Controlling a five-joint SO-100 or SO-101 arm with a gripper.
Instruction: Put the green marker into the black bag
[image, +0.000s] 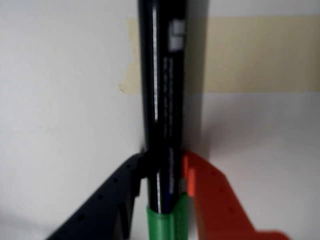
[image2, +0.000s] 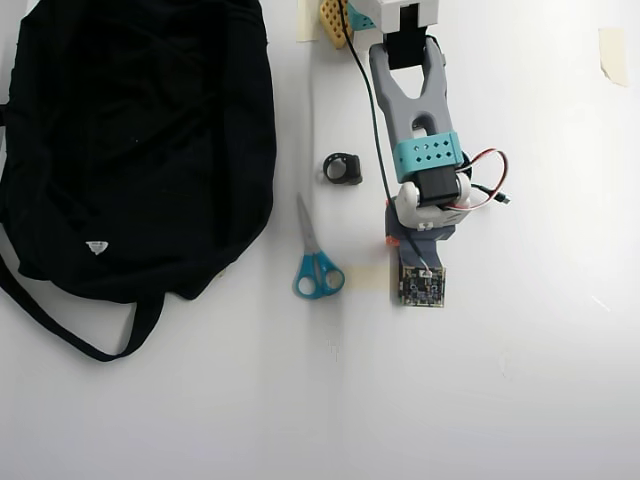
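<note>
Between my pincer's (image: 165, 172) black and orange fingers the green marker (image: 162, 100) sits clamped low, near its green end. That smooth, glossy round barrel might pivot or slip in transit. From the marker, the soft black bag (image2: 140, 150) lies beyond the blue-handled scissors (image2: 316, 262).

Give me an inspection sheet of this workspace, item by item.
Surface: white table, bits of tan tape.
Job's things: green marker clamped in the gripper, seen in the wrist view; black bag lying at left in the overhead view.
Clutter: blue-handled scissors; small black ring-shaped object.
Grippers: gripper closed on the marker, one black and one orange finger.
Cables: black cable and red-white wires along the arm.
Surroundings: nothing seen.
</note>
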